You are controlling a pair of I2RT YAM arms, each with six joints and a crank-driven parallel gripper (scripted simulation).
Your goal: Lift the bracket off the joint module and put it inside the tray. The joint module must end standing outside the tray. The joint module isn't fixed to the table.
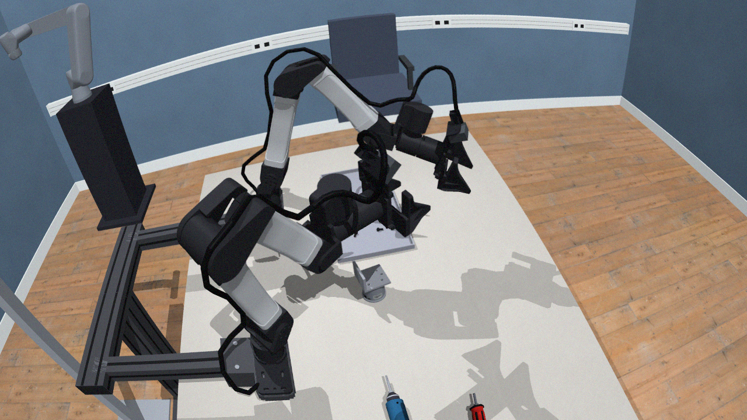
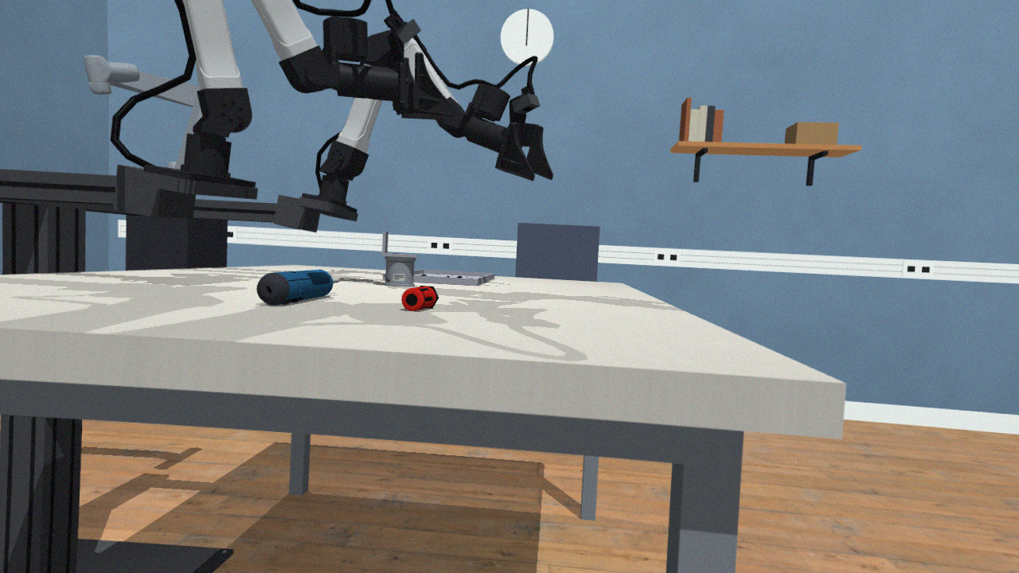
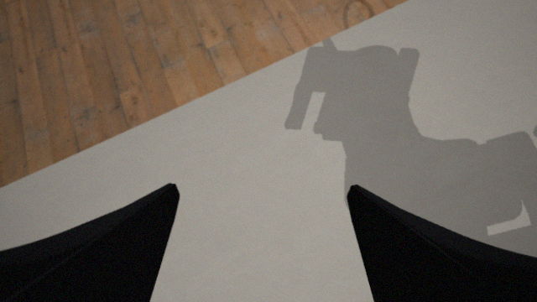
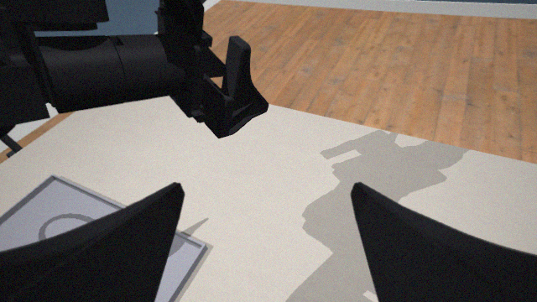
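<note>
Grey bracket [image 1: 377,276] [image 2: 385,243] atop upright grey joint module [image 1: 374,296] [image 2: 400,271], shallow pale tray [image 1: 377,254] [image 2: 478,280] [image 4: 194,240] beside them.

From up high, one view looks down across the surface [image 1: 443,313]; another sits low beyond its edge [image 2: 427,356], facing the wall. Both wrist views peer closely past fingers, sharing surface [image 3: 252,168] [image 4: 260,201] and floor [image 3: 105,75] [image 4: 357,67].
</note>
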